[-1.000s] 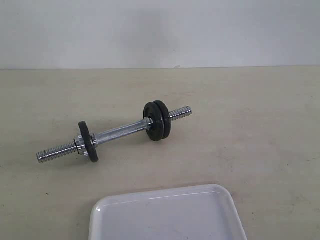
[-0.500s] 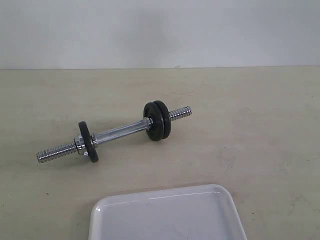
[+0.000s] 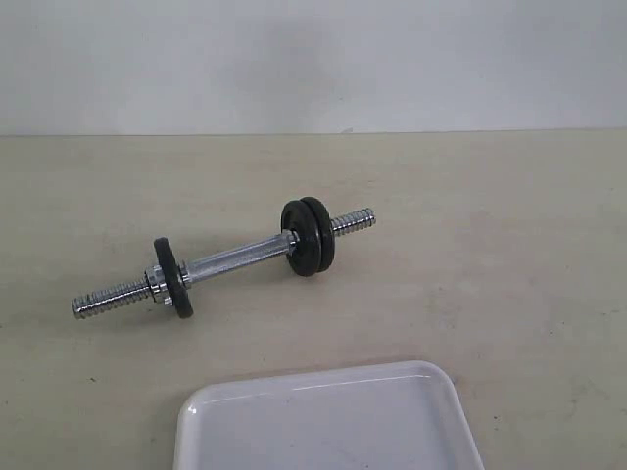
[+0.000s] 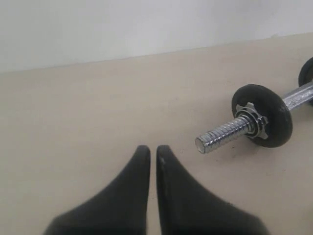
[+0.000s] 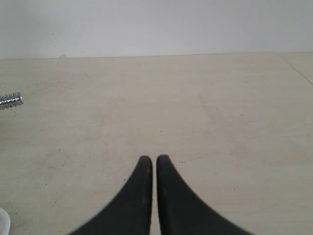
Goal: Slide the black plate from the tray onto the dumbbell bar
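**Both grippers closed and empty, plate apparently on the bar. The hazard is a knock.**

My left gripper [image 4: 153,149] and right gripper [image 5: 154,159] have their jaws pressed together on nothing, each over bare table [image 3: 490,245]. The part of the tray [image 3: 313,377] I can see holds no disc, though its near edge is cut off. The dumbbell bar [image 3: 235,260] carries a single disc [image 3: 172,277] at one end and two at the other. I take the black plate [image 3: 318,240] to be the outer of those two. I see a collar nut [image 4: 252,122] outside the single disc but none outside the pair. If I swing the left arm carelessly I may clip the nearby threaded end, and the bar could roll and shed that plate.
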`<state>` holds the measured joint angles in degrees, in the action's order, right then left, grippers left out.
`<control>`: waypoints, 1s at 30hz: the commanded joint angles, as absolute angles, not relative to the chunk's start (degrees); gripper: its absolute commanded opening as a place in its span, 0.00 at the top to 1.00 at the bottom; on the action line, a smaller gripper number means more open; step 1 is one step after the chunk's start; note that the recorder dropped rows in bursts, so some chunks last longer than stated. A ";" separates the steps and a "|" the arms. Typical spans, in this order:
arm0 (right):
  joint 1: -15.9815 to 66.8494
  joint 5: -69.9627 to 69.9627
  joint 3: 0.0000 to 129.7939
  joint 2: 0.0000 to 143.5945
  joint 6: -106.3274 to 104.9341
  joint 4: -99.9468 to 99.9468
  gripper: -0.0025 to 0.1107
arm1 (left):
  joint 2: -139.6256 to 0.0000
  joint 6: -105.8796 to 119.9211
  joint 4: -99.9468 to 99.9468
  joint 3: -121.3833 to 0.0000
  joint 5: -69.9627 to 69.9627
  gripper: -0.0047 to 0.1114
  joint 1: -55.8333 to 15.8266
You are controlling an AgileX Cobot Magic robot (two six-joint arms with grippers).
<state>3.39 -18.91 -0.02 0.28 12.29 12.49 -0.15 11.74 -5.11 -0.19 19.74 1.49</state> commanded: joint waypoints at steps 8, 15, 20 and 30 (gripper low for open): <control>0.65 -18.54 0.00 0.00 12.10 12.46 0.97 | 0.00 11.21 -5.62 0.00 19.30 0.92 2.77; 1.20 -18.54 0.00 0.00 12.10 12.46 0.97 | 0.00 11.21 -5.62 0.00 19.30 0.92 2.77; 1.20 -18.54 0.00 0.00 12.10 12.46 0.97 | 0.00 11.21 -5.62 0.00 19.30 0.92 2.77; 4.14 -18.54 0.00 0.00 12.10 12.46 0.97 | 0.00 11.21 -5.62 0.00 19.30 0.92 2.77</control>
